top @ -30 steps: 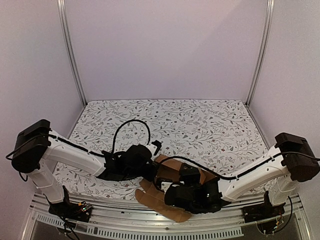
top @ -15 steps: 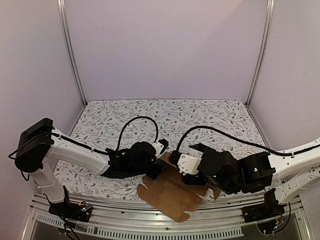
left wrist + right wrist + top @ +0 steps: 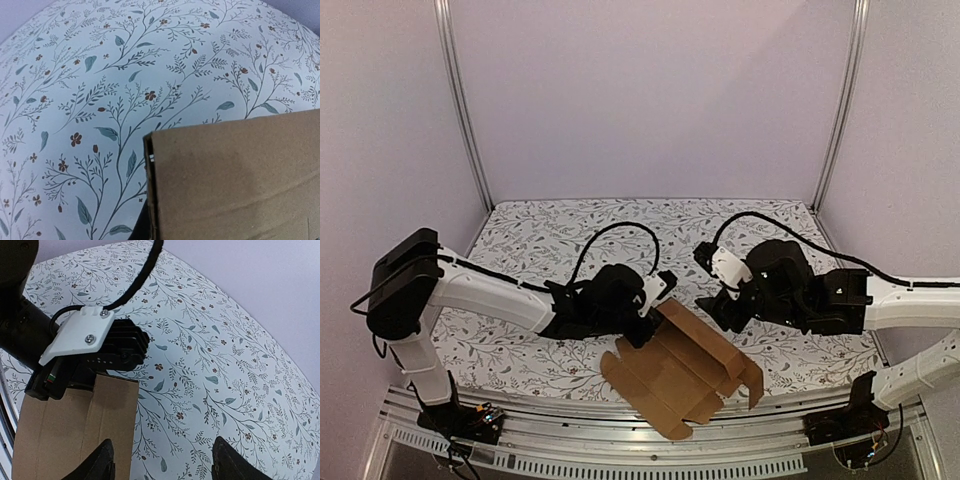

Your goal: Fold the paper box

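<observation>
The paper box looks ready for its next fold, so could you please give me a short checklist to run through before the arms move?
1. Left gripper shut on the paper box at its far corner: ok.
2. Right gripper open and empty: ok.
3. Right gripper apart from the cardboard: ok; it hangs clear of the box's far edge.
4. Box wholly over the table: not ok; its near flaps reach past the table's near edge.
5. Box folded up: not ok; it is only partly folded.
</observation>
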Controlling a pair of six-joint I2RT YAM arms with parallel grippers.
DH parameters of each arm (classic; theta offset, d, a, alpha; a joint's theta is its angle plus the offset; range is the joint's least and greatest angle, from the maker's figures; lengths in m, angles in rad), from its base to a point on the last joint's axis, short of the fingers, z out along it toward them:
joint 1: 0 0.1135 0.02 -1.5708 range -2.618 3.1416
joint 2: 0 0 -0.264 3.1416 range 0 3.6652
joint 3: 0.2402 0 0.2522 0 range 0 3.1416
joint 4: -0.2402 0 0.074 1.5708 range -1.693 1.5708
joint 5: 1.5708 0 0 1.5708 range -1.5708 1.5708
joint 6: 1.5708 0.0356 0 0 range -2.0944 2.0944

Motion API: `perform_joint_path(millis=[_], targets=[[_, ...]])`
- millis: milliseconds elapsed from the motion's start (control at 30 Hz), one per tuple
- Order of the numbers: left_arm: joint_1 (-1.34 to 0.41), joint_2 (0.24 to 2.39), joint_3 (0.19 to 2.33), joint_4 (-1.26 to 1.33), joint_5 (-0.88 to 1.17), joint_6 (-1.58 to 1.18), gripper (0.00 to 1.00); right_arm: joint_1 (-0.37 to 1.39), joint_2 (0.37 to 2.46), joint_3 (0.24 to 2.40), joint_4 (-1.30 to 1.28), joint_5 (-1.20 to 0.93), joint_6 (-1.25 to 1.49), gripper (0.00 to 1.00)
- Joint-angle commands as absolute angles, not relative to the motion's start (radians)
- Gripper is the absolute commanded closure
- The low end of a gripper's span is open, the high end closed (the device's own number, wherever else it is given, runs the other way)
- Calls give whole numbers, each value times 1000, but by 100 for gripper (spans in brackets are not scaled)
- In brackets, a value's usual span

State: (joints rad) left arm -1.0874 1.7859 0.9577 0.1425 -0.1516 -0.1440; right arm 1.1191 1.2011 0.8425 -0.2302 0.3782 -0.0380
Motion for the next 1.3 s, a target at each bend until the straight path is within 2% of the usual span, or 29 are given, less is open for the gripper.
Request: perform_joint_path(millis=[0, 133, 300, 433, 900, 1267], targets=[[-1047, 1842, 1040, 75, -126, -97, 100, 1060, 1237, 822, -175, 257, 47, 43], [-1032, 1871, 1048, 92, -110, -95, 100, 997, 1278, 798, -81, 186, 100, 59], [-1030, 1900, 1037, 126, -107, -102, 100, 943, 1343, 789, 5, 123, 171, 88], [-1028, 1928, 1036, 144, -110, -122, 100, 937, 1412, 790, 83, 92, 212, 100], [-1028, 1947, 965, 264, -150, -194, 95, 936, 1602, 836, 204, 51, 298, 100], [-1034, 1945, 939, 308, -154, -213, 93, 936, 1656, 874, 227, 17, 323, 100]])
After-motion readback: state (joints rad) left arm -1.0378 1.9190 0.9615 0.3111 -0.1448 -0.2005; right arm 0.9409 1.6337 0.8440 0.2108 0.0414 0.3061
